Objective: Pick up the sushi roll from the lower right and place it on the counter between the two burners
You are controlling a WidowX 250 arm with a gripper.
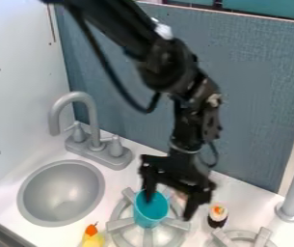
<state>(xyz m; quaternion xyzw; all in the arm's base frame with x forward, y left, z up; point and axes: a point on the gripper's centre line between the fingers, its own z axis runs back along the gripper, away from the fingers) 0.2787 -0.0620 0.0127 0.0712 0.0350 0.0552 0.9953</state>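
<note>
Hanging with its two fingers apart, your tool point(170, 204) seems spread so the teal cup's point(150, 217) three-o'clock wall lies between them, while the cup stands upright at your view's six o'clock, probably steadied by the burner point(119, 225) beneath.

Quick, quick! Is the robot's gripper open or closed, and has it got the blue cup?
Gripper: open, its two fingers spread apart, one at the mouth of the blue cup; it isn't gripping the cup.
</note>
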